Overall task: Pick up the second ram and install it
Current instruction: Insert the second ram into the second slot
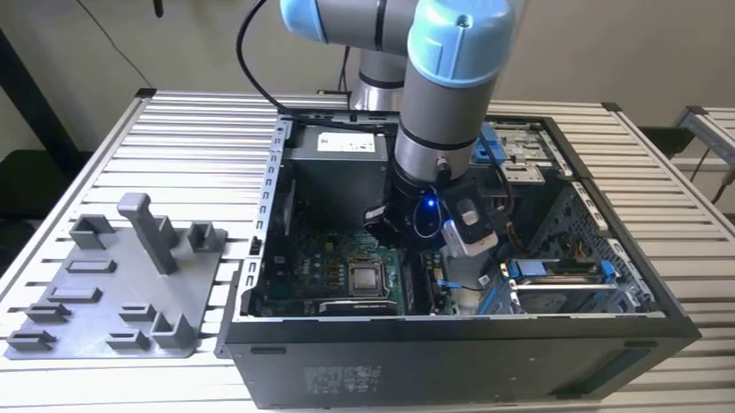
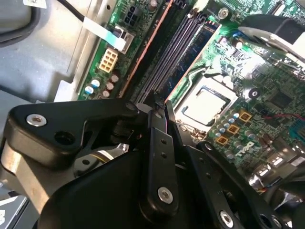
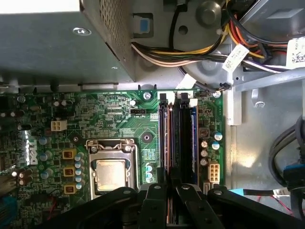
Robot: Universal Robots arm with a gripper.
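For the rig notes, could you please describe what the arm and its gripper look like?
The arm has grey tube segments and pale blue joint caps, with a black cable looping behind it. Its wrist is black with a small blue light. The gripper is matte black, built of flat linkage bars with silver screws.

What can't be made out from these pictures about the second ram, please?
- Both wrist views: the pincer covers the near end of the memory slots, so whether the second ram sits there is hidden.
- Exterior view: the arm blocks those slots.
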